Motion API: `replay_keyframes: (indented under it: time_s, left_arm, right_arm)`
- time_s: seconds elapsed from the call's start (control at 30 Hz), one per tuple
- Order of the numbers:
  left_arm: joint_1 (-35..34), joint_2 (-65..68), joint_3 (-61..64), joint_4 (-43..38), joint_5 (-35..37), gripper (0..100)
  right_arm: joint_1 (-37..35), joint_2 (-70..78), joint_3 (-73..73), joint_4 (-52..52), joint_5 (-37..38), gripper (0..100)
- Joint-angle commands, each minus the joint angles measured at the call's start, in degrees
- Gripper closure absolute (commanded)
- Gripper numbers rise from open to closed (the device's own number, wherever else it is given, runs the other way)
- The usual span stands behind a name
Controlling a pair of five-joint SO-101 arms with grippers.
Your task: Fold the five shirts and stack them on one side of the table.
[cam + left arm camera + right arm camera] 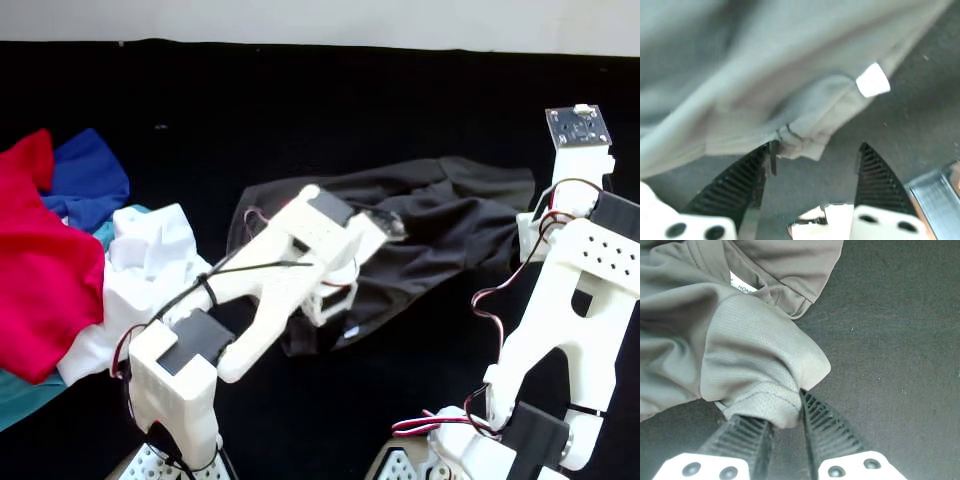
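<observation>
Right up close, the right tool (785, 410) is pinched shut on a bunched fold of the dark shirt (755, 345), the mesh sleeve bit by the look of it. My guess is it's anchoring that end so the cloth can get pulled flat. The left tool (815, 149) has its fingers spread with nothing between them. The shirt's hem corner sits right by one fingertip, and the white tag (872, 80) is a bit beyond, so it looks lined up to grab that corner. The shirt lies crumpled on the bench (300, 100) between both tools, not folded yet. Way off past the left tool's outer side there's the heap: red shirt (40, 260), white shirt (150, 260), blue shirt (90, 175), teal shirt (20, 395).
</observation>
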Motion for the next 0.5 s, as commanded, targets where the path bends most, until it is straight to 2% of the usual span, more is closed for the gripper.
replay_keyframes:
  time_s: [0.0,0.07,0.17,0.23,0.37,0.47]
  left_arm:
    - [0.31,-0.31,6.11,-8.97,-0.53,74]
    - [0.57,-0.48,8.48,-11.96,-0.53,74]
    - [0.92,-1.01,8.75,-12.13,-0.53,75]
    - [0.92,-1.10,8.40,-11.16,-0.53,78]
    - [0.75,-1.10,2.77,-4.40,-0.62,100]
    - [0.13,-1.10,-3.82,3.16,-0.62,99]
  right_arm:
    - [0.66,-1.54,-0.31,-0.04,0.70,99.3]
    - [0.75,-1.54,-0.31,-0.04,0.70,99.3]
    - [0.92,-1.54,-0.31,-0.04,0.70,99.3]
    - [0.92,-1.54,-0.31,-0.04,0.70,99.3]
    - [0.92,-1.54,-0.31,-0.04,0.70,99.3]
    - [0.92,-1.45,-0.31,-0.22,0.62,99.3]
